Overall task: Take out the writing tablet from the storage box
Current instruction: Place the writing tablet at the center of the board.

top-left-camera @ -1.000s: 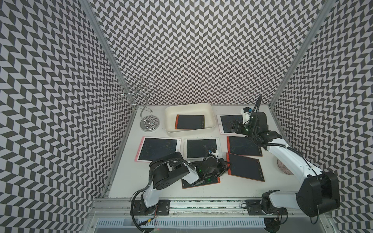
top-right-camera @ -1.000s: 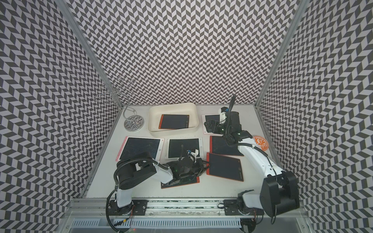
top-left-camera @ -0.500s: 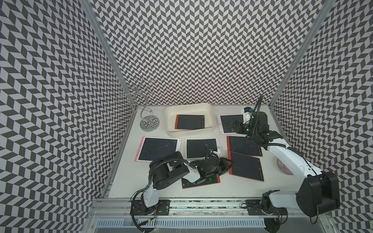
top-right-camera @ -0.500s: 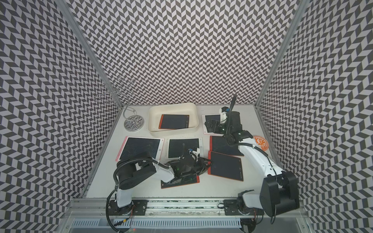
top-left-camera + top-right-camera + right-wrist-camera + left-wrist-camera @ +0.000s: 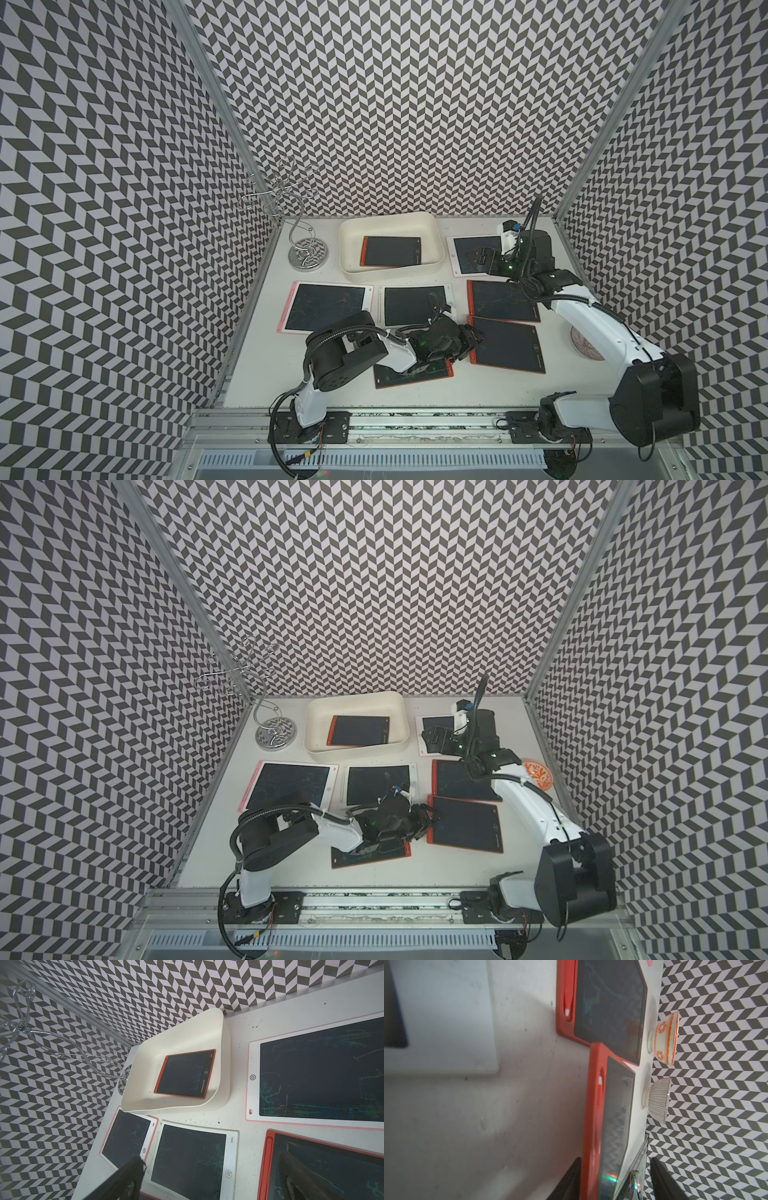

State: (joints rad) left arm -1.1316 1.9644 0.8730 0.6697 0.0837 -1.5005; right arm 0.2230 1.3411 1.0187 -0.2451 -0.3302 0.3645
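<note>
Since a second ago the left gripper (image 5: 474, 335) has gone from clenched to released, while the right arm has kept its place.

Nearest the front edge of the white tabletop (image 5: 266, 374) lies a small red-framed tablet (image 5: 399, 376) with a dark screen. It is slightly askew, and the left arm's wrist is above it. Just beyond, the left gripper reaches the left edge of a large red-framed tablet (image 5: 507, 345). In the left wrist view its black fingers (image 5: 571, 1180) stand apart with that red edge between them, one clear of the screen, so nothing is clasped. A grey striped bowl (image 5: 582, 345) sits to that tablet's right, partly behind the right arm.

In the middle row three tablets lie flat: a pink-edged tablet (image 5: 326, 305), a white-framed tablet (image 5: 411, 303) and a second red tablet (image 5: 500, 301), which meets the large one in front. An orange-patterned bowl (image 5: 540, 775) stands by the right wall.

Farthest back, a chrome wire stand (image 5: 308, 254) stands in the left corner. Next to it is the cream-white rectangular plastic storage box (image 5: 390, 276), with the red-framed writing tablet (image 5: 392, 251) flat on its floor, touched by neither arm. Right of the box, the right gripper (image 5: 473, 259) hovers over a pink-trimmed tablet (image 5: 459, 253), jaws spread wide and empty.
</note>
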